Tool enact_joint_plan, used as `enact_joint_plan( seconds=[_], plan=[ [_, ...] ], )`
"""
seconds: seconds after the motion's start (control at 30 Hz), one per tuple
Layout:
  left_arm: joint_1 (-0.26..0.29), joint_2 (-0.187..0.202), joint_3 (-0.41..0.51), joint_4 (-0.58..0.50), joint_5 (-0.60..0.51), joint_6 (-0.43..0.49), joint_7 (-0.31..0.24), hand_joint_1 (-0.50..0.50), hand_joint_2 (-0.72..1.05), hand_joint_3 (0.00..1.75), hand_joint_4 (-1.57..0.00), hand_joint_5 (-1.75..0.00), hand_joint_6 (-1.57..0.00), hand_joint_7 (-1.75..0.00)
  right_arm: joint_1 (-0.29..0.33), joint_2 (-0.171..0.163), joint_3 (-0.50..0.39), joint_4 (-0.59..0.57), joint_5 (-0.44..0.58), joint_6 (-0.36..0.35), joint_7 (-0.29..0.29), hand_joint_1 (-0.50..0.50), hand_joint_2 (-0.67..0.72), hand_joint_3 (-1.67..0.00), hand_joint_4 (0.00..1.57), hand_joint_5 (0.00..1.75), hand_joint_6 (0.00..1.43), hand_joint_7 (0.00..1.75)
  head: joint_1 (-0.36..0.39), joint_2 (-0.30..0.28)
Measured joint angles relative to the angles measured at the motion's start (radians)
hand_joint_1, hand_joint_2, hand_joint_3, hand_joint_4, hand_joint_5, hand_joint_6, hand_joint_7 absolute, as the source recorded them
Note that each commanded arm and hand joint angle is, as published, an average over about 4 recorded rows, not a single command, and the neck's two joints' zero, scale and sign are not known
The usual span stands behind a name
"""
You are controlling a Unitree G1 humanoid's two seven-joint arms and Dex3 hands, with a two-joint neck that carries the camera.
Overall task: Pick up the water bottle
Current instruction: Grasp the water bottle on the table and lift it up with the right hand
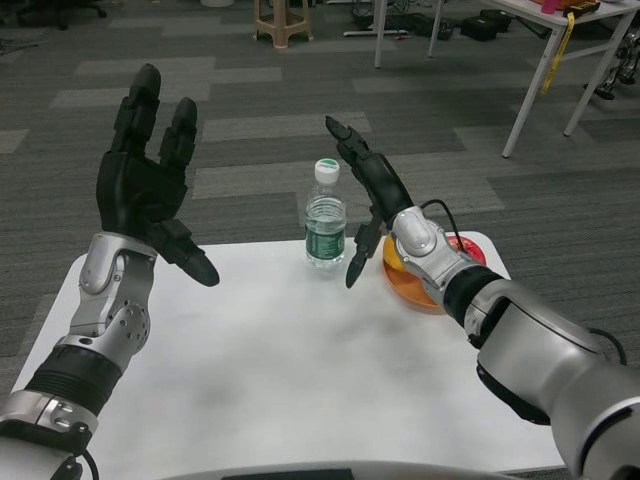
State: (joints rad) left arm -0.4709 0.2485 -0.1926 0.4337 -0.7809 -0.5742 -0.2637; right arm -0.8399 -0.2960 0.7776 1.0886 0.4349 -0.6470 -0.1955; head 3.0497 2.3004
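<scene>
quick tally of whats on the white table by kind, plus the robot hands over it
water bottle: 1
orange plate with a red thing on it, mostly hidden behind the right arm: 1
robot hands, left hand and right hand, both open and holding nothing: 2
total: 4

table [280, 360]: white, rounded corners
plate [420, 290]: orange, far right of table, something red on it (partly hidden, can't tell what)
floor [300, 90]: grey carpet tiles
stool [282, 22]: wooden, far back
second table [560, 45]: white legs, top right, yellow strap hanging off it
</scene>
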Motion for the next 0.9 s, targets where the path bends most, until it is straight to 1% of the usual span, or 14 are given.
enact_joint_plan(
  seconds=[0.1,0.17,0.23,0.37,0.7,0.8,0.9],
  plan=[
    [0.000,-0.001,-0.001,0.000,0.000,0.000,0.000,-0.48,-0.72,0.04,0.00,0.00,0.00,0.00,0.000,0.001,0.005,0.000,0.000,0.001,0.000,-0.46,0.63,0.00,0.00,0.00,0.00,0.03,-0.003,-0.004],
    [0.000,-0.001,-0.002,0.000,-0.001,0.000,0.000,-0.48,-0.72,0.09,0.00,0.00,0.00,0.00,0.000,0.001,0.007,0.000,0.000,0.002,0.000,-0.46,0.63,0.00,0.00,0.00,0.00,0.03,-0.004,-0.006],
    [0.000,-0.001,-0.003,0.000,-0.001,0.000,0.000,-0.48,-0.72,0.09,0.00,0.00,0.00,0.00,0.000,0.002,0.010,0.000,0.000,0.002,0.000,-0.46,0.66,0.00,0.00,0.00,0.00,0.03,-0.006,-0.009],
    [0.000,-0.002,-0.007,0.000,-0.001,0.000,0.000,-0.48,-0.72,0.09,0.00,0.00,0.00,0.00,0.000,0.003,0.015,0.000,0.000,0.003,0.004,-0.46,0.60,0.00,0.00,0.00,0.00,0.07,-0.009,-0.015],
    [0.000,-0.002,-0.012,0.000,-0.001,0.000,0.000,-0.48,-0.72,0.09,0.00,0.00,0.00,0.00,0.000,0.011,0.018,0.000,0.000,0.006,0.016,-0.46,0.60,0.00,0.00,0.00,0.00,0.07,-0.018,-0.024],
    [0.000,-0.002,-0.013,0.000,-0.001,0.000,0.000,-0.48,-0.72,0.02,0.00,0.00,0.00,0.00,0.000,0.013,0.018,0.000,0.000,0.009,0.020,-0.46,0.60,0.00,0.00,0.00,0.00,0.07,-0.018,-0.026],
    [0.000,-0.002,-0.013,0.000,-0.002,0.000,0.000,-0.48,-0.72,0.07,0.00,0.00,0.00,0.00,0.000,0.015,0.018,0.001,0.000,0.011,0.021,-0.46,0.60,0.00,0.00,0.00,0.00,0.07,-0.019,-0.028]
  ],
)
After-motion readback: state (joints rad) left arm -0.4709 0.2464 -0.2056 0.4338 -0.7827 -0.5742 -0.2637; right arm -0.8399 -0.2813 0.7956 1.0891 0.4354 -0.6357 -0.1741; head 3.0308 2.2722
